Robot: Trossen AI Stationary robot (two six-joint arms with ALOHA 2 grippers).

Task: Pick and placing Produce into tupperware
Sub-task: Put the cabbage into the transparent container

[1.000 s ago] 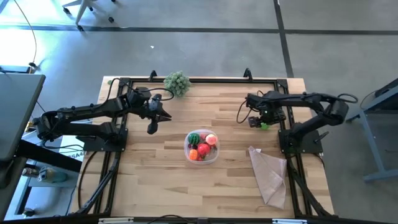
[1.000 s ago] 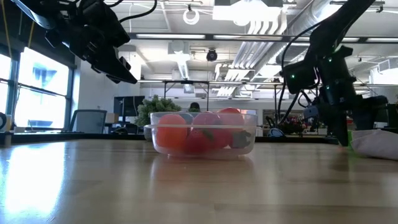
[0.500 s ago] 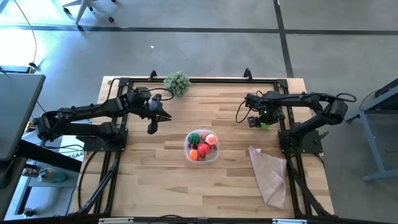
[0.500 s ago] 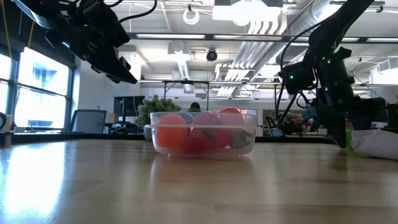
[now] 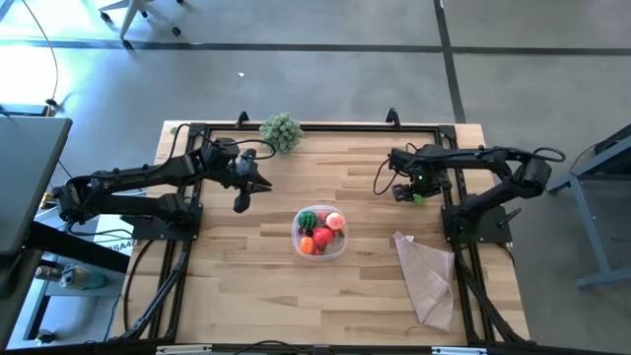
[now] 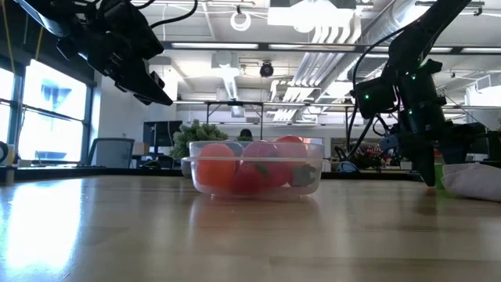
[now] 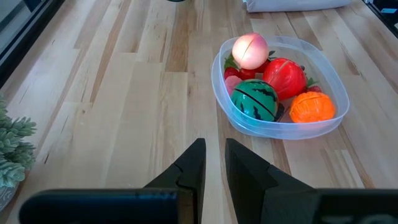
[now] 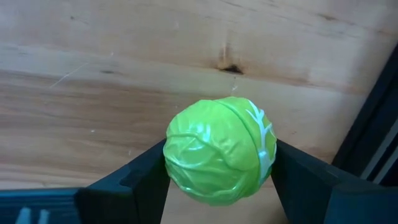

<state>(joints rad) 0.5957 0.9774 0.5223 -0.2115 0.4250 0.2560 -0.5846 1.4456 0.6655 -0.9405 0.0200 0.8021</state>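
Right gripper [image 8: 217, 171] jaws seemingly narrowed — touching the green cabbage [image 8: 217, 151].

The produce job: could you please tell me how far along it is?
Done: several toy pieces sit in the round clear plastic container. In hand: the right end effector closes around a green toy cabbage ball. Left: carrying it to the container. The left end effector waits, shut.

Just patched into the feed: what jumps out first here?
The green cabbage sits between the right gripper's jaws, by the table's right rail. Mid-table, the tupperware already holds a watermelon, tomato, orange and peach. The left gripper hangs shut, up and to the tub's left.
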